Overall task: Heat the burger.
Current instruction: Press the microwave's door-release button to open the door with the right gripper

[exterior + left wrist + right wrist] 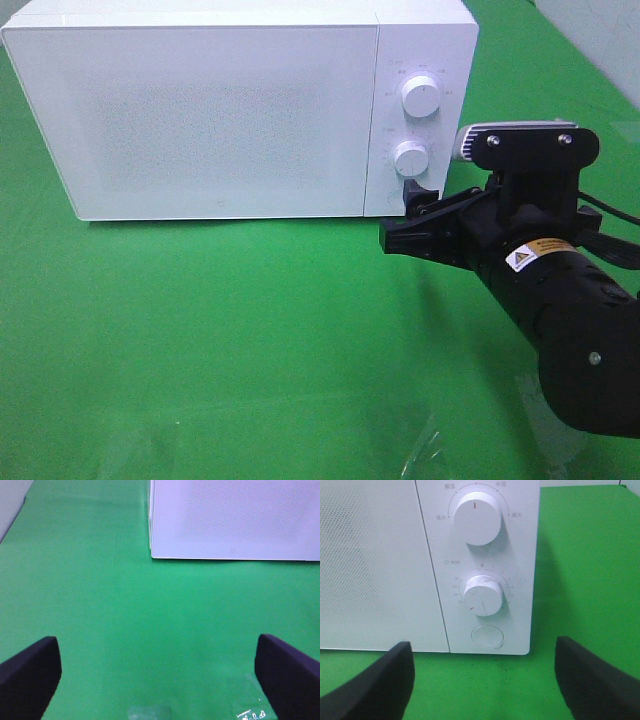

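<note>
A bright green cloth covers the desk [250, 330], and a white box-shaped microwave oven [220, 120] stands at its far side with its dotted white door [210, 120] closed. The black right arm reaches in from the near right, roughly level. Its right hand [400, 215] faces the control panel just in front of the oven's lower right corner, fingers spread wide and gripping nothing. One fingertip sits close below the lower white round knob [410, 158], under the upper white round knob [419, 96]. The right wrist view also shows a round white button [487, 636] beneath the knobs. The left hand [157, 675] hangs over bare cloth before the oven's left front corner, likewise released and empty. The burger shows in no view, and the shut door hides the oven's inside.
</note>
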Motion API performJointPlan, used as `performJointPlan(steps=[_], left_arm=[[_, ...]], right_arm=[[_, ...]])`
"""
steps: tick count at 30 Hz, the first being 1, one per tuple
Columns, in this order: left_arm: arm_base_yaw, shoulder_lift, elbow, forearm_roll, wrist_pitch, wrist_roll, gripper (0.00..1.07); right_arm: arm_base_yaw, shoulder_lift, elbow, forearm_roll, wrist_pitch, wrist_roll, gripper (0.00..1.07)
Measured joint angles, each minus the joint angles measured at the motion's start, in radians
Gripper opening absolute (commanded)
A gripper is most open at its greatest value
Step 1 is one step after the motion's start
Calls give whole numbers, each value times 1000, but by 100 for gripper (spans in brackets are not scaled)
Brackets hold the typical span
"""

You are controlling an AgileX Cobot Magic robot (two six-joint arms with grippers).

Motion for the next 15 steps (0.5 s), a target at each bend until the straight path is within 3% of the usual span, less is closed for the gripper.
performJointPlan(steps=[6,11,15], left_arm=[[0,0,0,0,-1,0,97],[0,0,0,0,0,0,97],[0,0,0,0,0,0,97]], right_arm=[[5,0,-13,9,2,129,70],[5,0,-14,39,5,457,61],[5,0,-14,42,6,790,44]])
